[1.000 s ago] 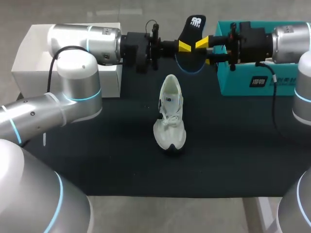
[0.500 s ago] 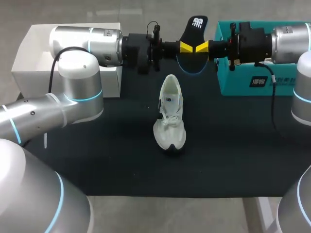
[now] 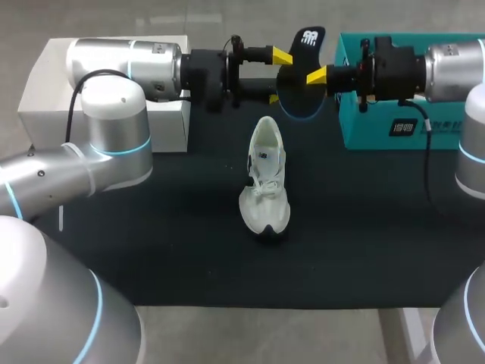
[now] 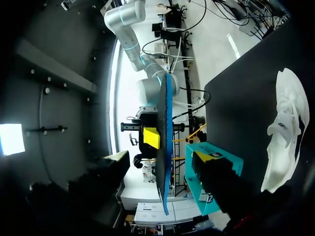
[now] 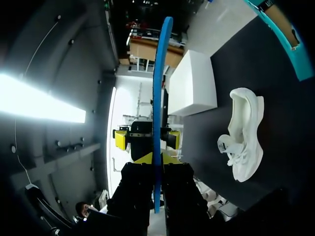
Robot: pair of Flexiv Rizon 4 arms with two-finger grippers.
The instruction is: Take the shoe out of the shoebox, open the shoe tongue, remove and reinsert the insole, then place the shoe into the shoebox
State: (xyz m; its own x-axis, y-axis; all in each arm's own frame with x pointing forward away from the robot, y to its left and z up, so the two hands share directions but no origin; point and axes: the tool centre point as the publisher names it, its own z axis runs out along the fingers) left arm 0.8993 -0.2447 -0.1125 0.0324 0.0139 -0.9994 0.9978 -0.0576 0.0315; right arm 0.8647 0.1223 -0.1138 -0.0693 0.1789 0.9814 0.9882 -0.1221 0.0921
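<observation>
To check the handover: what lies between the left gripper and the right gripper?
The insole, clamped by the right gripper and standing inside the open left gripper; the head view shows it.

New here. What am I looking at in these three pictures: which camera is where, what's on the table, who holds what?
This is a robot with two arms at a table. Each arm ends in a two-finger gripper with yellow tips. The wide picture comes from a fixed camera above and behind the robot. The two round pictures come from a camera on each wrist, looking out along that arm's fingers.

On the dark mat lies a white shoe. A white box stands at the far left and a teal box at the far right.

In the air beyond the shoe, the right gripper is shut on a dark insole with a blue edge. The left gripper faces it, with its fingers open on either side of the insole and clear of it.
</observation>
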